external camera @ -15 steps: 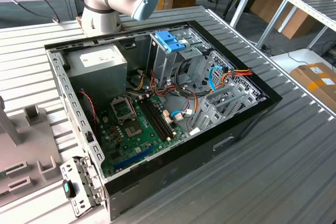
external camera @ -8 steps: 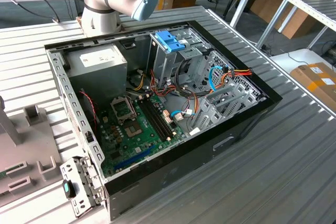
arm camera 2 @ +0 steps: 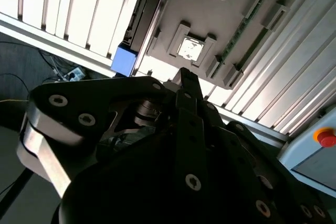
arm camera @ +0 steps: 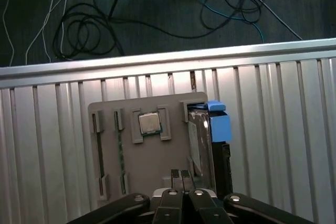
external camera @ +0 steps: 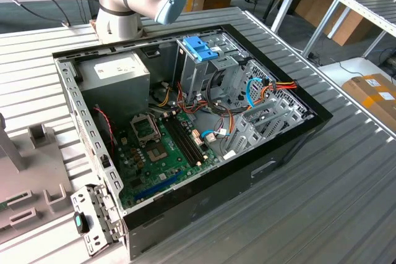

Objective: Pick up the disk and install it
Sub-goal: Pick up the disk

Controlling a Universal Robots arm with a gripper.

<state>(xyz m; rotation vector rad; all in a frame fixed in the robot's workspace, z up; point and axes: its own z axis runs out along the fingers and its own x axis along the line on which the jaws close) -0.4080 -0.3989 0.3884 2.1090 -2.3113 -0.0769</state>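
approach step: the closed, empty gripper (arm camera: 180, 174) hovers above the disk (arm camera: 201, 139) standing on edge in a grey tray (arm camera: 152, 161); grasping needs it opened.

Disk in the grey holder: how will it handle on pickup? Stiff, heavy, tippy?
Likely rigid: the disk looks like a metal slab in a light-blue carrier frame. Probably heavy for its size. It stands on edge in a slot of the grey holder, so it may tip if nudged sideways; the smooth metal faces could be slippery.
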